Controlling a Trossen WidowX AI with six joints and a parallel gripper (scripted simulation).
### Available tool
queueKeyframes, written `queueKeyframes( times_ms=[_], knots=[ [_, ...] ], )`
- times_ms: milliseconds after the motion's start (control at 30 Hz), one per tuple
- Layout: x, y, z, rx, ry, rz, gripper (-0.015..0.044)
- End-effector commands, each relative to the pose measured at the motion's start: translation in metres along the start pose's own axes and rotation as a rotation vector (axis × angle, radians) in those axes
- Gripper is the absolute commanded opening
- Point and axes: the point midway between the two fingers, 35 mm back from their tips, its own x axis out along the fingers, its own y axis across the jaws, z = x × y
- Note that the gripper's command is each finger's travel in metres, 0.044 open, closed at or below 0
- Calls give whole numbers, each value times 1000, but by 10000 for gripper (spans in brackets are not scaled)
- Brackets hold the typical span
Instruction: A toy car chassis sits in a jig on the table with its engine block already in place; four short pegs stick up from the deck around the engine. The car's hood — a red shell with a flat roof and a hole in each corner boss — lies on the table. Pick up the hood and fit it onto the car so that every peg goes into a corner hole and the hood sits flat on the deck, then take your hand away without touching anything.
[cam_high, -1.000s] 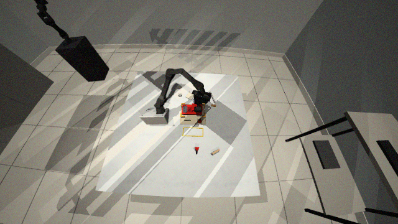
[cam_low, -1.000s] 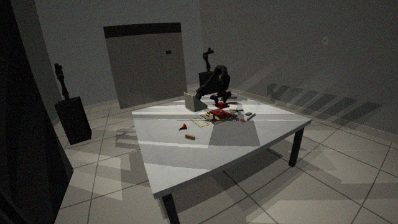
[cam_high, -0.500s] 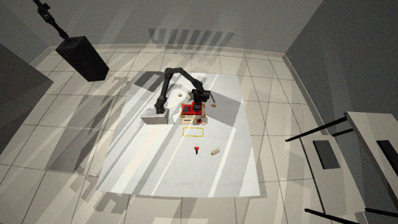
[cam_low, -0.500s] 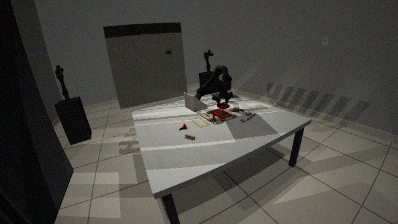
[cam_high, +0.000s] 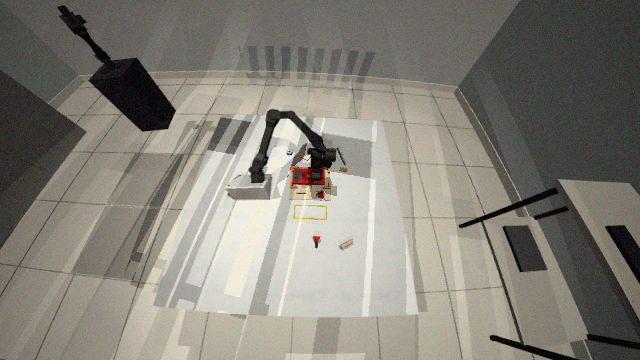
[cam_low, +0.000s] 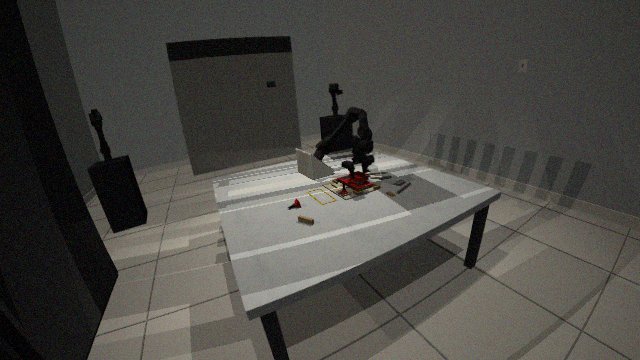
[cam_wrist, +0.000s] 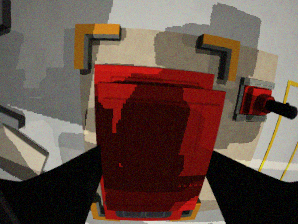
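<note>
My gripper (cam_high: 316, 173) (cam_low: 358, 172) (cam_wrist: 154, 152) is shut on the red hood (cam_wrist: 150, 130), with a black finger at each side of it. The hood is over the red chassis (cam_high: 306, 176) (cam_low: 356, 184) (cam_wrist: 150, 71), whose edge shows beyond the hood's far edge in the wrist view. The chassis sits in the cream jig (cam_high: 300, 196) (cam_wrist: 257, 60) between orange corner brackets. The engine block, the pegs and the corner holes are hidden. I cannot tell whether the hood touches the deck or hangs slightly above it.
A red piece with a black handle (cam_high: 320, 194) (cam_wrist: 257, 100) stands in a grey holder on the jig. A yellow outline (cam_high: 327, 212) is beside the jig. Farther off lie a red-and-black piece (cam_high: 316, 240) (cam_low: 296, 204) and a wooden block (cam_high: 346, 244) (cam_low: 305, 220).
</note>
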Motion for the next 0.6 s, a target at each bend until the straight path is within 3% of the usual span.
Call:
queueKeyframes(
  times_ms=[0,567],
  knots=[
    [1,0,-1,4,-1,4,0],
    [1,0,-1,4,-1,4,0]
  ],
)
